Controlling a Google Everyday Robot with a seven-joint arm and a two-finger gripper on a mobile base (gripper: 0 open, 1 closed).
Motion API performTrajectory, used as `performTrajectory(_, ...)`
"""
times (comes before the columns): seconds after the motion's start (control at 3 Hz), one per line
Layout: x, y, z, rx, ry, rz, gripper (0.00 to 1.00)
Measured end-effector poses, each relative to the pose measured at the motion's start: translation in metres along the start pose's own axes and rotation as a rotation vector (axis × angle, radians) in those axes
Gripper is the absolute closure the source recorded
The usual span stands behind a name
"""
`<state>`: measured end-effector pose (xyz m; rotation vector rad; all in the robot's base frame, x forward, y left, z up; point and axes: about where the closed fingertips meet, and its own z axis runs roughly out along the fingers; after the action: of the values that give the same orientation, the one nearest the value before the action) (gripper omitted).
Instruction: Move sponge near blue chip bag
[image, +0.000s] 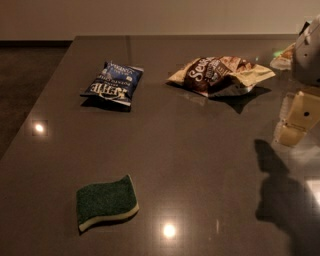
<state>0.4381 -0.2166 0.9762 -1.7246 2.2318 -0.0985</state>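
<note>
The sponge (106, 202), dark green on top with a pale foam layer, lies flat on the dark table near the front left. The blue chip bag (113, 84) lies at the back left, well apart from the sponge. My gripper (298, 120) hangs at the right edge of the view, above the table's right side, far from both the sponge and the blue bag. It holds nothing that I can see.
A larger brown-and-tan chip bag (220, 74) lies at the back centre-right. Another small packet (284, 56) sits at the far right behind my arm. The table's left edge (40, 100) runs diagonally, with dark floor beyond it.
</note>
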Motion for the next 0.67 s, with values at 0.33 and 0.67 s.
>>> performTrajectory(0.33,0.0,0.0,0.0,0.0,0.0,0.0,0.0)
performTrajectory(0.67,-0.018,0.005,0.005,-0.007,-0.014,-0.042,0.0)
